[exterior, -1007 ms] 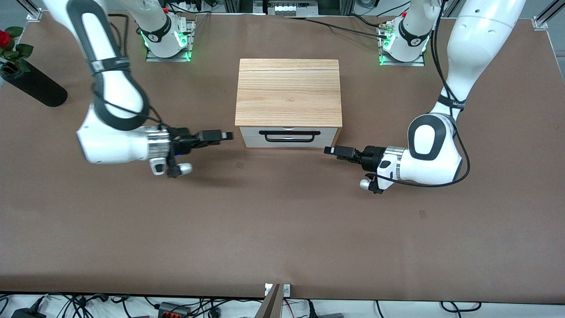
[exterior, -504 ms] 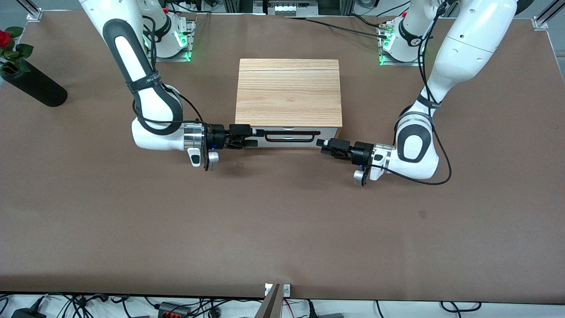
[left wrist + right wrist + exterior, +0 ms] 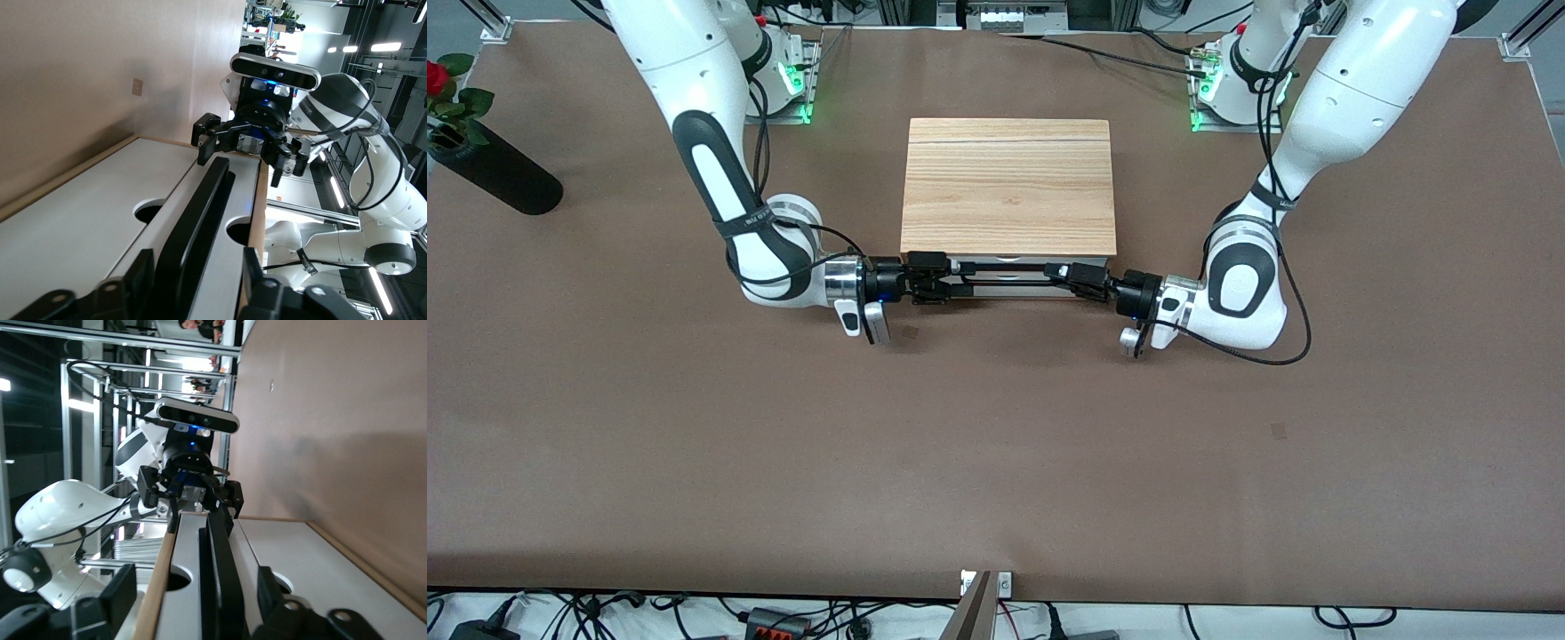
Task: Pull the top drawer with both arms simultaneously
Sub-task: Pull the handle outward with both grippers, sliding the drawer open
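Note:
The light wood cabinet (image 3: 1009, 182) stands mid-table. Its top drawer (image 3: 1009, 263) shows as a white front under the lid, pushed in, with a black bar handle (image 3: 1009, 269). My right gripper (image 3: 937, 277) is at the handle's end toward the right arm, open; in the right wrist view (image 3: 195, 583) its fingers (image 3: 123, 587) straddle the handle (image 3: 223, 560). My left gripper (image 3: 1069, 275) is at the handle's other end, open; in the left wrist view (image 3: 197, 263) its fingers (image 3: 143, 273) straddle the handle (image 3: 200, 213). Each wrist view shows the other gripper farther along the bar.
A second white drawer front (image 3: 80, 233) lies below the top one. A black vase with a red rose (image 3: 494, 173) lies near the table edge at the right arm's end. Both arm bases (image 3: 765, 80) stand farther from the front camera than the cabinet.
Both arms have swung in from the sides toward the drawer front. The grippers have gone from beside the cabinet to the two ends of the handle.

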Action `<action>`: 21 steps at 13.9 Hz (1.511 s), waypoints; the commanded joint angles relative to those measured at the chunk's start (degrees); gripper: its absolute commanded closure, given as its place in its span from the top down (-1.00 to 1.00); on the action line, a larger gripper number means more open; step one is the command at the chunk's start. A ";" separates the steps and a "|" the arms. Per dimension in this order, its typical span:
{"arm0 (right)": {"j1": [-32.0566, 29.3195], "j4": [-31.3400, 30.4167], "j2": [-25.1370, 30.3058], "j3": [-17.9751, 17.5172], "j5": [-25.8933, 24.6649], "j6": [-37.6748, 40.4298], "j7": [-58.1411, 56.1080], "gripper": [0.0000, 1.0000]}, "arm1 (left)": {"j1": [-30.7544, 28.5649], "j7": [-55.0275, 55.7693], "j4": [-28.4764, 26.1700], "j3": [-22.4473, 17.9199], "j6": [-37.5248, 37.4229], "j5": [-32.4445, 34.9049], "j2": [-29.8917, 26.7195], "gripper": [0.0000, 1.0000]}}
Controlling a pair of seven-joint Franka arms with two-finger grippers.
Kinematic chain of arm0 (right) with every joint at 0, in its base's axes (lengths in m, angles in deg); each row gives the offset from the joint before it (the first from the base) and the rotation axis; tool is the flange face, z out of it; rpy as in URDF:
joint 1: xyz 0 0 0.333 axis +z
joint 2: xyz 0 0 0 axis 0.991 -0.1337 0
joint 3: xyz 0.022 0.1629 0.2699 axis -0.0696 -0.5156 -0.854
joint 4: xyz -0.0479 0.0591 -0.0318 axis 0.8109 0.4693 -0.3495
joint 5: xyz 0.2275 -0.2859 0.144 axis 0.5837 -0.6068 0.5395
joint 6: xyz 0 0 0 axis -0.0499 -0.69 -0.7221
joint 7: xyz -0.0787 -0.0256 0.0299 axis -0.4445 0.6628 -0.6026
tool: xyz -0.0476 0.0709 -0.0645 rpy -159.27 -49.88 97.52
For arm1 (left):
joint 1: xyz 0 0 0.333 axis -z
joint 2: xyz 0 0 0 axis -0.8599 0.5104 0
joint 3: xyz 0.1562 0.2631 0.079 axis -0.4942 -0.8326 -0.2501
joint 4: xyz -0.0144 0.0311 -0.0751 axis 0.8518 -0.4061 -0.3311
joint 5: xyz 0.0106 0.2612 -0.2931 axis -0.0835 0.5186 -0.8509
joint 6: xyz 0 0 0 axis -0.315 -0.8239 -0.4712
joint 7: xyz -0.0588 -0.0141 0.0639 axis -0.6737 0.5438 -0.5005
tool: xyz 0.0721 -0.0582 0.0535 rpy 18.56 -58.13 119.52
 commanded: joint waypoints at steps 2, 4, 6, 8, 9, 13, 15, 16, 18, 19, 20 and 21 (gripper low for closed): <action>-0.48 -0.10 -0.26 -0.13 1.14 1.76 -1.42 -0.12 | -0.77 -3.97 -1.70 0.37 -0.57 -1.68 0.00 -0.07; -0.48 -0.10 -0.61 -0.13 1.14 1.85 -1.42 -0.37 | -0.95 -5.74 -1.70 0.37 -0.48 -1.68 0.62 -0.28; -0.48 -0.02 -0.87 -0.13 1.06 1.94 -1.42 -0.59 | -0.95 -5.83 -1.70 0.37 -0.48 -1.77 0.71 -0.47; -0.57 -0.02 -0.87 -0.13 1.06 2.03 -1.42 -0.76 | -0.95 -5.83 -1.70 0.37 -0.40 -1.77 0.71 -0.63; -0.57 -0.02 -0.87 -0.05 0.97 2.03 -1.42 -0.79 | -0.95 -5.92 -1.62 0.37 -0.31 -2.47 0.71 -0.68; -0.57 0.07 -0.87 -0.05 0.97 2.03 -1.51 -0.82 | -0.69 -5.83 -0.39 0.28 0.22 -5.71 1.24 -0.75; -0.57 0.25 -0.87 -0.05 0.97 2.03 -1.42 -0.82 | -0.77 -5.74 1.54 -0.16 0.22 -6.25 1.94 -0.76; -0.74 0.42 -0.87 0.04 0.97 2.03 -1.42 -0.82 | -1.03 -5.65 2.85 -0.42 0.13 -6.25 2.20 -0.76; -1.36 1.99 -1.22 0.04 0.88 1.68 -0.99 -0.82 | -1.74 -5.39 6.01 -0.51 0.22 -6.43 3.78 -0.76; -1.45 3.48 -2.53 0.04 0.88 1.50 -0.81 -0.82 | -2.00 -5.30 7.77 -0.51 0.22 -6.43 4.92 -0.76; -1.53 4.98 -3.76 0.39 0.79 1.33 -0.89 -0.82 | -2.09 -5.21 9.36 -0.60 0.22 -6.34 6.15 -0.76; -1.88 6.39 -5.08 0.48 0.70 1.33 -1.07 -0.82 | -2.09 -5.13 10.50 -0.78 0.48 -6.34 6.77 -0.76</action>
